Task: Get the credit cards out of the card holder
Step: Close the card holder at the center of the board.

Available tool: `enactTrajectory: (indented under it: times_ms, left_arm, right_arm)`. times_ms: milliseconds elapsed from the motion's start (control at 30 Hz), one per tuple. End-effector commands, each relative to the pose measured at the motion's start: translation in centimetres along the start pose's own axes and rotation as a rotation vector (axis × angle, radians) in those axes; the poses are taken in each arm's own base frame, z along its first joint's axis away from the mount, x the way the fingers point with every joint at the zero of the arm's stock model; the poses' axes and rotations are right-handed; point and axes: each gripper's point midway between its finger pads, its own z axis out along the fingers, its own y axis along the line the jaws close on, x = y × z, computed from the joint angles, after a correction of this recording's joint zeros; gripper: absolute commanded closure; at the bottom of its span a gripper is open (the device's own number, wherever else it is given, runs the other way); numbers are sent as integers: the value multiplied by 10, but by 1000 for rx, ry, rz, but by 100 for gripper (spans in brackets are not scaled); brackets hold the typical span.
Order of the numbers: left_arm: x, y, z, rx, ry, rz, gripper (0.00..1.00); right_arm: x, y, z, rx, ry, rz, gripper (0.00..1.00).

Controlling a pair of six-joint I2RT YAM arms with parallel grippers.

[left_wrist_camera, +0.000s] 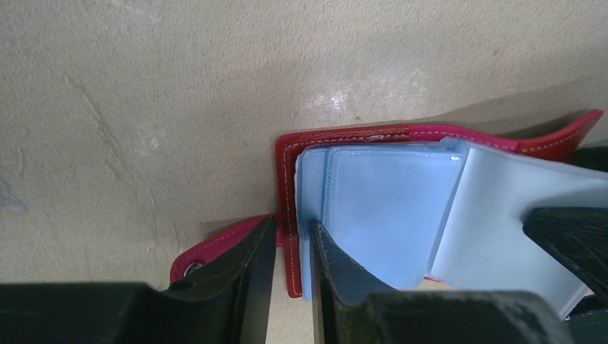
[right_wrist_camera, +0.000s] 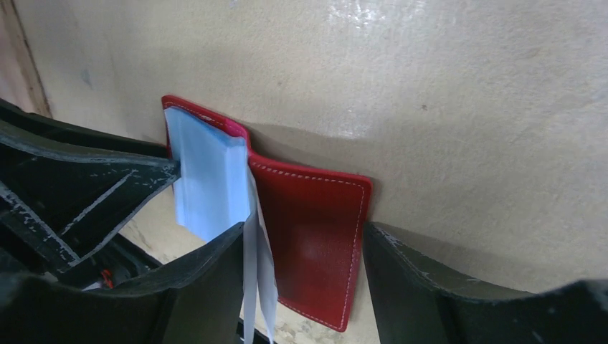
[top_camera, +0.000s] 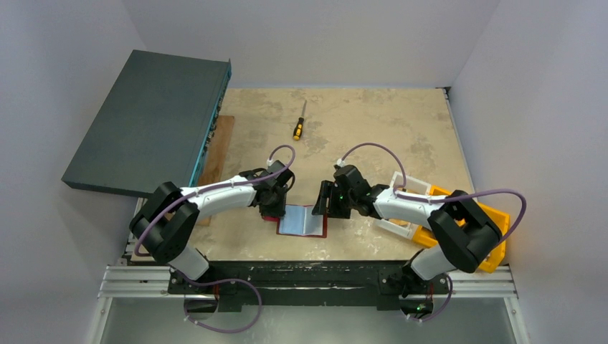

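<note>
The card holder (top_camera: pixel 302 221) lies open on the table, a dark red cover with pale blue plastic sleeves (left_wrist_camera: pixel 387 208) inside. My left gripper (left_wrist_camera: pixel 292 233) stands at its left edge, jaws drawn in on the red cover and the sleeves' edge beside the snap tab (left_wrist_camera: pixel 215 247). My right gripper (right_wrist_camera: pixel 305 244) is open, and its fingers straddle the right cover flap (right_wrist_camera: pixel 315 236) without touching it. A few loose sleeves hang along its left finger (right_wrist_camera: pixel 208 287). The credit cards are hidden; none shows in any view.
A yellow-handled screwdriver (top_camera: pixel 299 123) lies at the back of the table. A dark grey flat box (top_camera: pixel 147 125) and a wooden board (top_camera: pixel 219 147) are at the left. An orange bin (top_camera: pixel 477 229) and a white bin (top_camera: pixel 405 208) sit under the right arm.
</note>
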Motion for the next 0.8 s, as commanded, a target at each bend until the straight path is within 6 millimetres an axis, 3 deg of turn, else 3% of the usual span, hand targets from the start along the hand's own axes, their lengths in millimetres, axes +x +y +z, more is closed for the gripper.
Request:
enactTrajectory:
  times_ms: [0, 400, 767]
  left_arm:
    - [7, 5, 17, -26, 32, -12, 79]
    - [11, -1, 22, 2, 52, -19, 89]
    - [15, -3, 24, 16, 63, -23, 92]
  right_arm:
    - [13, 13, 8, -102, 50, 26, 42]
    - [-8, 81, -32, -356, 21, 34, 42]
    - [-9, 88, -44, -413, -4, 86, 38]
